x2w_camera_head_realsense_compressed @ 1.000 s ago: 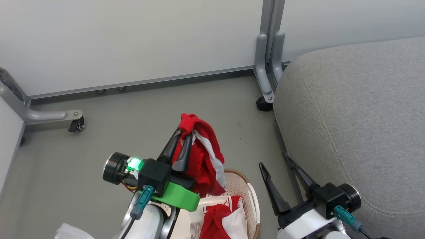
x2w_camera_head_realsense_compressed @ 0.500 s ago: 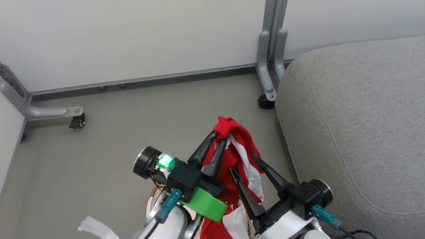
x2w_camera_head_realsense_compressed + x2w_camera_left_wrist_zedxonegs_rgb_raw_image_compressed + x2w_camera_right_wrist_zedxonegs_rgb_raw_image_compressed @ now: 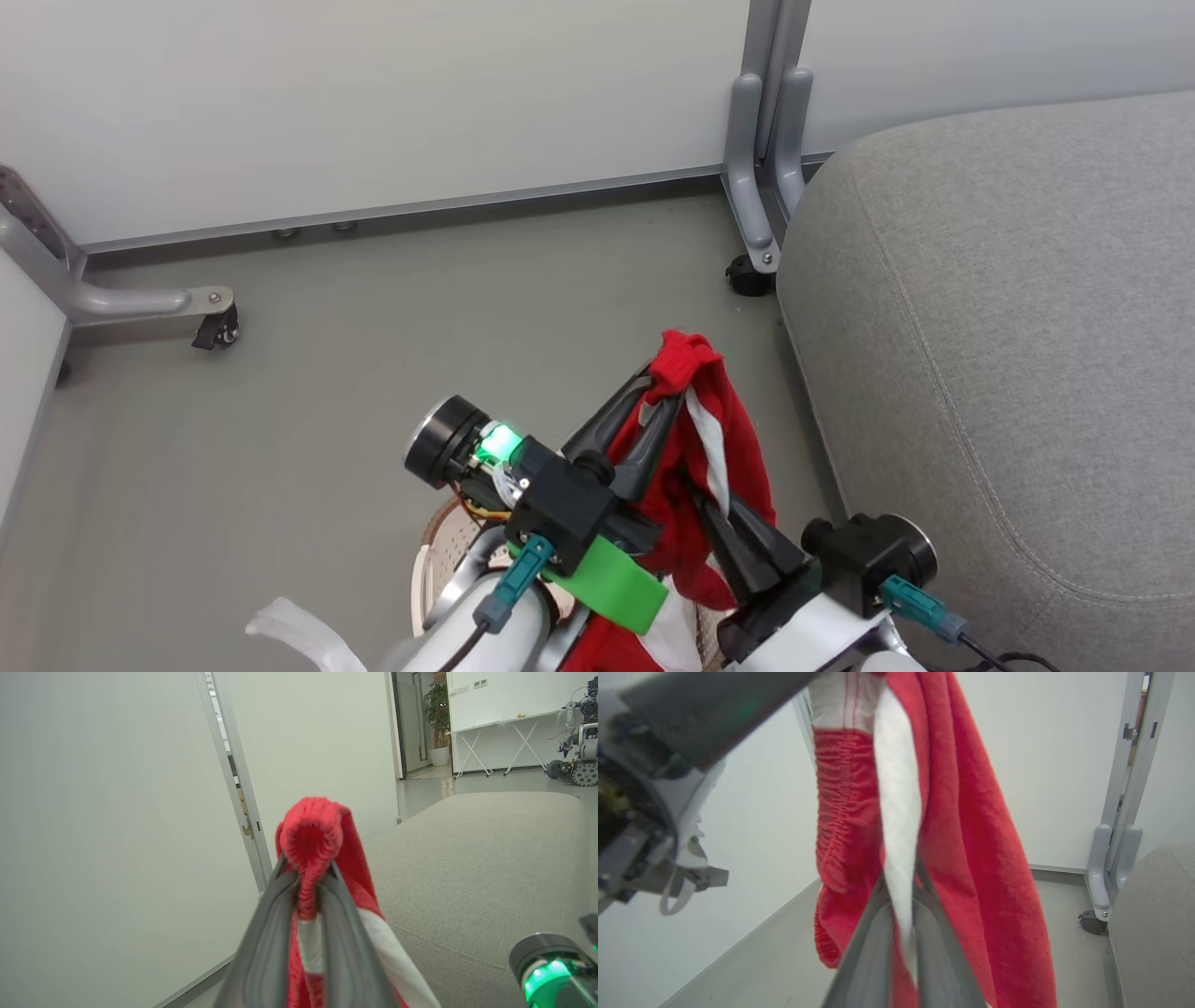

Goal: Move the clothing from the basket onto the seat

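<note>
A piece of red clothing (image 3: pixel 719 439) with a white stripe hangs in the air over the grey floor, just left of the seat (image 3: pixel 1008 308). My left gripper (image 3: pixel 661 390) is shut on its bunched top edge, seen close in the left wrist view (image 3: pixel 309 877). My right gripper (image 3: pixel 705 490) is shut lower down on the same clothing, its fingers pinching the white stripe (image 3: pixel 901 858). Below my arms the basket (image 3: pixel 431 551) shows part of its rim, and more red clothing (image 3: pixel 607 653) lies at the bottom edge.
A pale partition wall runs along the back. Its grey metal post (image 3: pixel 761 168) with a castor (image 3: pixel 750 278) stands close to the seat's far corner. A second castor leg (image 3: pixel 149 301) is at the left. Bare floor (image 3: pixel 373 355) lies ahead.
My left gripper has carried the red clothing to the right, toward the seat. My right gripper swung in from the right and went from open to shut on the hanging fabric.
</note>
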